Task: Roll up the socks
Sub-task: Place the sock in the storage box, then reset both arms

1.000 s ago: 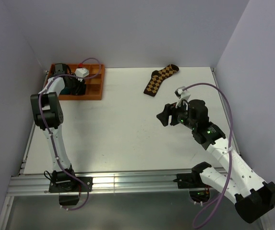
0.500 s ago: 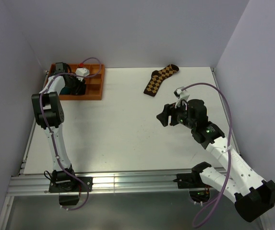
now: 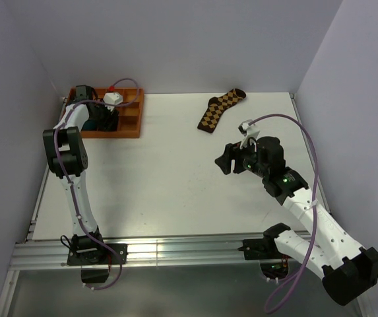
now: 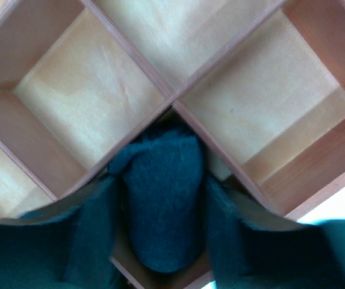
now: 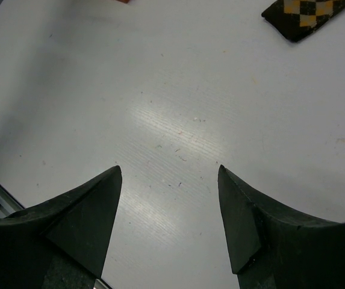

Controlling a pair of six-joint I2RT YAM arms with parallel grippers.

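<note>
Left hand (image 4: 160, 183) reaches down into the wooden tray (image 3: 128, 131) at the upper left of the overhead view. Its fingers (image 4: 85, 241) stand close on either side of a rolled, dark teal sock bundle (image 4: 163, 223). Whether they pinch the bundle or only flank it cannot be told from the wrist view. The bundle sits in the compartment at the bottom centre of that view, tucked against the corner where the dividers meet. The three compartments above it show only bare wood.

Right hand (image 5: 169, 171) hangs over the white surface (image 3: 156, 172) at centre right of the overhead view, its fingers wide apart and holding nothing.

By the look of it, the rolling of the teal pair is done and the bundle is in its slot, so what remains there is to let go and lift clear. A brown and orange checked sock (image 3: 220, 109) lies flat and unrolled near the far edge, upper right of centre. If it counts, it has not yet been rolled.
</note>
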